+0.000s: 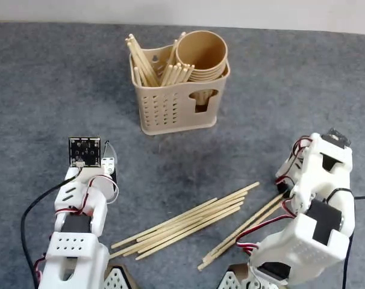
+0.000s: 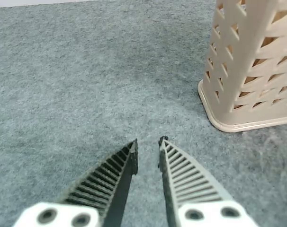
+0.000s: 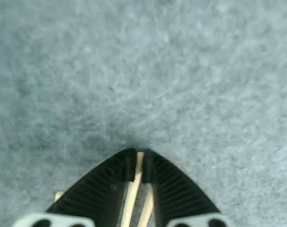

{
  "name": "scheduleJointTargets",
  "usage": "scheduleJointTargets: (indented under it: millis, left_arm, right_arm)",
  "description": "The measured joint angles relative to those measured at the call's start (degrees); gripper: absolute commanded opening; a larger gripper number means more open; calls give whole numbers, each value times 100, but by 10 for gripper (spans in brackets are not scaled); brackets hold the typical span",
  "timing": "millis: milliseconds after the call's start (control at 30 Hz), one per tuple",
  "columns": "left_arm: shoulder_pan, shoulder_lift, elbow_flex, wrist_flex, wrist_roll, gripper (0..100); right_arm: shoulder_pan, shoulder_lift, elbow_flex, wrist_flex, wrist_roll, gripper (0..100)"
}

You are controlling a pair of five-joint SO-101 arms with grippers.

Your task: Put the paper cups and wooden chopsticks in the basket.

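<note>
Currently, the right claw [image 3: 138, 157] is clamped on a wooden chopstick [image 3: 132, 194], which runs between the two ribbed fingers and ends at their tips. A second stick [image 3: 146, 213] lies just beside it inside the claw; whether it is also pinched cannot be told. The claw points down at the grey bench [image 3: 181, 71]. In the high view, the right arm [image 1: 318, 205] stands at the near right, its wrist over the far end of a small group of sticks [image 1: 243, 232] that lie flat on the bench.

The left claw [image 2: 148, 142] is parted, with a narrow gap between its tips, and holds nothing. It hangs low over bare bench surface, near the basket [image 2: 250, 71] but apart from it. In the high view, the left arm [image 1: 80, 223] stands at the near left, its claw directed toward the far side.

The loose chopsticks [image 1: 182, 226] lie flat between the two arms in a shallow fan, running diagonally from near left to far right.

The basket stands upright toward the far side of the bench, roughly midway between the arms. A nested stack of paper cups [image 1: 202, 55] sits in its right part. A bundle of chopsticks [image 1: 147, 63] stands tilted in its left part, and further sticks lean just beside the cups.
</note>
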Motion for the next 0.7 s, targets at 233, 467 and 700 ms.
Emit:
scheduleJointTargets:
  millis: [233, 467, 700]
  left_arm:
    - [0, 0, 0, 0, 0, 94]
    - [0, 0, 0, 0, 0, 94]
    - [0, 0, 0, 0, 0, 94]
  right_arm:
    - [-9, 9, -281, 88, 0, 5]
    - [-9, 9, -1310, 888, -97, 5]
    - [-9, 9, -2330, 1873, -158, 5]
